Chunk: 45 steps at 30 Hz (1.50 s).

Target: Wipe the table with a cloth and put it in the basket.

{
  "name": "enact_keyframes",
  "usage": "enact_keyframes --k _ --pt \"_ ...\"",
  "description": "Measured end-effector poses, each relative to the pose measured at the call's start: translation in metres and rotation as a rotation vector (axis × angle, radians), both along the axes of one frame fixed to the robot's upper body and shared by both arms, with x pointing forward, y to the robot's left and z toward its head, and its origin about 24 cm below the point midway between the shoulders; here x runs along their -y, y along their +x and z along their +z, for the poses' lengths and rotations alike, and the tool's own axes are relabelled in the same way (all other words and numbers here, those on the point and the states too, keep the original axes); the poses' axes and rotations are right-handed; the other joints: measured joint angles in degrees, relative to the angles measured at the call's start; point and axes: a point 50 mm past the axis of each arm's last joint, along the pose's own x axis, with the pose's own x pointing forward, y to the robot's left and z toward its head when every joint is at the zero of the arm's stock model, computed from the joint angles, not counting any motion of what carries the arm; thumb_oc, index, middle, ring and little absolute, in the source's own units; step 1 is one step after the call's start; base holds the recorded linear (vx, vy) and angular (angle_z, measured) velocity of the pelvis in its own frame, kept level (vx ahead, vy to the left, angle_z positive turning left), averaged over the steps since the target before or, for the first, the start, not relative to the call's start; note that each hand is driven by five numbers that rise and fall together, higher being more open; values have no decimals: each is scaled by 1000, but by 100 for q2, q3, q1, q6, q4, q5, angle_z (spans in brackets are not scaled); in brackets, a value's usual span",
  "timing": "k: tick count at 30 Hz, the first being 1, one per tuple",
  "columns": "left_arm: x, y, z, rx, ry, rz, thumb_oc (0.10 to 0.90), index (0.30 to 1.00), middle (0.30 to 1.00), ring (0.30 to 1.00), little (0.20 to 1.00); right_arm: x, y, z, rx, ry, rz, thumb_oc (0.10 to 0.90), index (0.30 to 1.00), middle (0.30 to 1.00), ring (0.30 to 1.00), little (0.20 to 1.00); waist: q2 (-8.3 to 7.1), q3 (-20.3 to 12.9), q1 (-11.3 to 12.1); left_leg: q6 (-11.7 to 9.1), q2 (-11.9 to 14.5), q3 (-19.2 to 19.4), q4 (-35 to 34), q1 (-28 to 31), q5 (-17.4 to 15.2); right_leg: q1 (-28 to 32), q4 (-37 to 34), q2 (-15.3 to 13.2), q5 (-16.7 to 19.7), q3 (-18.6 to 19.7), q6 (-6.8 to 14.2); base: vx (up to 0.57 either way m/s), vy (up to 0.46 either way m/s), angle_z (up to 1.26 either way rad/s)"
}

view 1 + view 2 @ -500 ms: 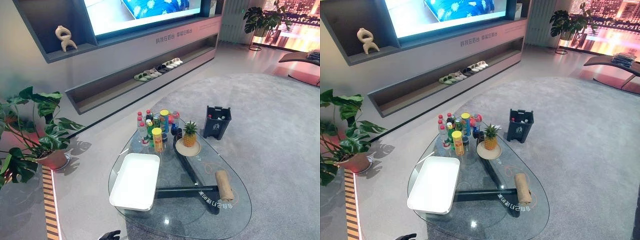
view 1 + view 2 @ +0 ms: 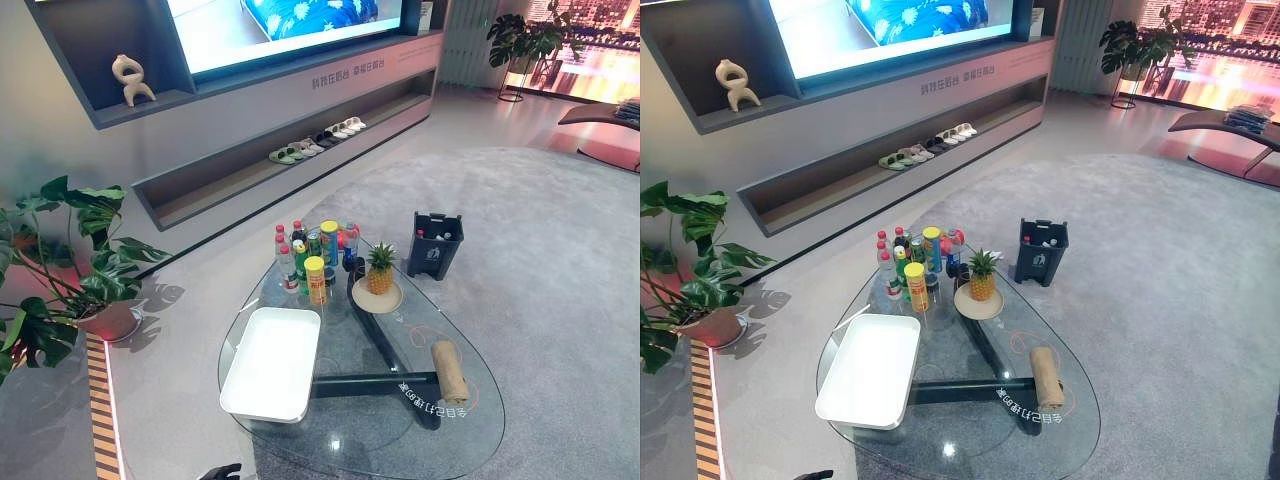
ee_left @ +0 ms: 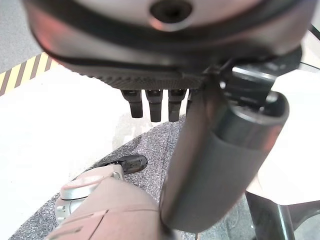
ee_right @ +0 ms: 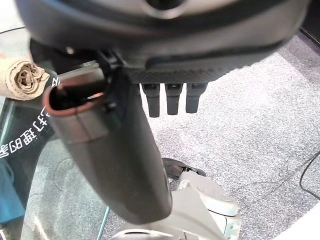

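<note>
Hanging short of the near edge of the glass table [image 2: 400,432], the left hand [image 3: 210,165] is open: its fingers [image 3: 155,105] point straight down in a row and its thumb stands out beside them, with nothing held. The right hand [image 4: 115,160] is held the same way, fingers [image 4: 171,97] straight and relaxed and the palm empty, over the grey carpet [image 2: 540,260] beside the table.

The cloth [image 2: 449,372], a beige roll, lies on the glass ahead of the right hand. It is well apart from that hand and is touched by neither hand. In the right wrist view its coiled end shows just past the thumb.

The basket [image 2: 270,365], shallow, white and rectangular, rests on the table ahead of the left hand, apart from it. It lies across the table from the cloth, with the table's dark frame showing through the glass between them.

Farther from both hands, beyond the basket, stands a tight cluster of bottles [image 2: 315,258]. Just beside the cluster a pineapple [image 2: 379,270] stands upright on a plate [image 2: 385,303].

Beyond the far end of the table a dark bin [image 2: 434,245] stands on the carpet. A potted plant [image 2: 70,250] stands on the floor off to the left hand's side, and slippers [image 2: 315,140] are lined up on a low wall shelf behind.
</note>
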Motion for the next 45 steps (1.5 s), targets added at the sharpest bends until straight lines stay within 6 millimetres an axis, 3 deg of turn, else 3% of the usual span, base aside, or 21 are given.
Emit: enact_keyframes --k 27,33,38,43,45 --pt "-1 -2 0 -4 3 5 800 900 900 900 900 1 -1 0 2 -5 -7 800 900 900 900 900 -48 24 0 -1 -2 -6 0 -2 -1 23 0 7 -15 -49 4 19 -3 0" --pt "-2 -2 0 -2 10 4 800 900 900 900 900 2 -1 0 -42 -8 113 800 900 900 900 900 -45 67 4 -7 -2 -12 2 -135 6 -115 0 11 -31 -50 -15 -13 8 0" --pt "-2 17 4 62 2 37 800 900 900 900 900 1 10 2 -85 26 182 800 900 900 900 900 71 485 6 -40 -2 -26 42 -610 172 -611 1 21 136 -10 -9 -211 19 -3" --pt "-2 95 29 300 -50 150 800 900 900 900 900 9 74 21 56 -25 213 800 900 900 900 900 178 1800 6 -21 -30 -51 80 -1424 561 -1418 119 26 457 66 27 -226 -15 -2" --pt "-7 115 41 381 -61 187 800 900 900 900 900 9 88 26 118 -46 213 800 900 900 900 900 147 2098 3 -33 -23 -88 192 -1547 559 -1513 210 23 434 60 31 -122 -56 6"
